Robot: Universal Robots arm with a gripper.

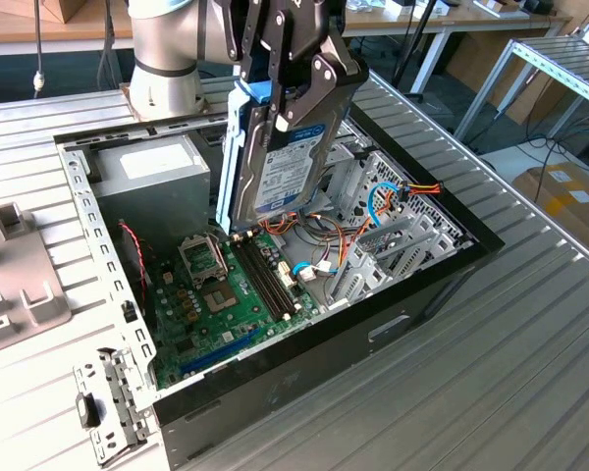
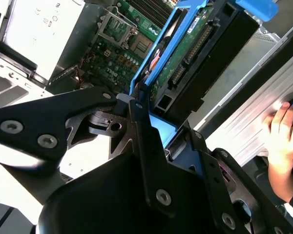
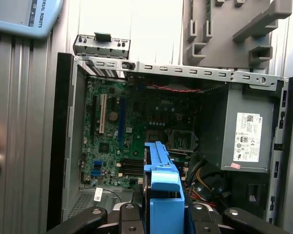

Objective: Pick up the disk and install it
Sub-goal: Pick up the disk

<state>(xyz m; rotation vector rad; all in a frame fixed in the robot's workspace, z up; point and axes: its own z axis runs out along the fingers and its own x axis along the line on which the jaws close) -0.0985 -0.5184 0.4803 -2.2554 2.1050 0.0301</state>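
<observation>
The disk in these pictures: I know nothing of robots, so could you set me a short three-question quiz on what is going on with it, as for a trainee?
1. True or false: the disk lies flat on the motherboard.
2. What holds the disk? A: a suction cup. B: the gripper, its fingers shut on it. C: nothing, it lies loose.
3. In the first wrist view, which grey box inside the open case bears a white label?

Key: 1 false, it is held on edge above the open case. 2 B. 3 the power supply.
</observation>
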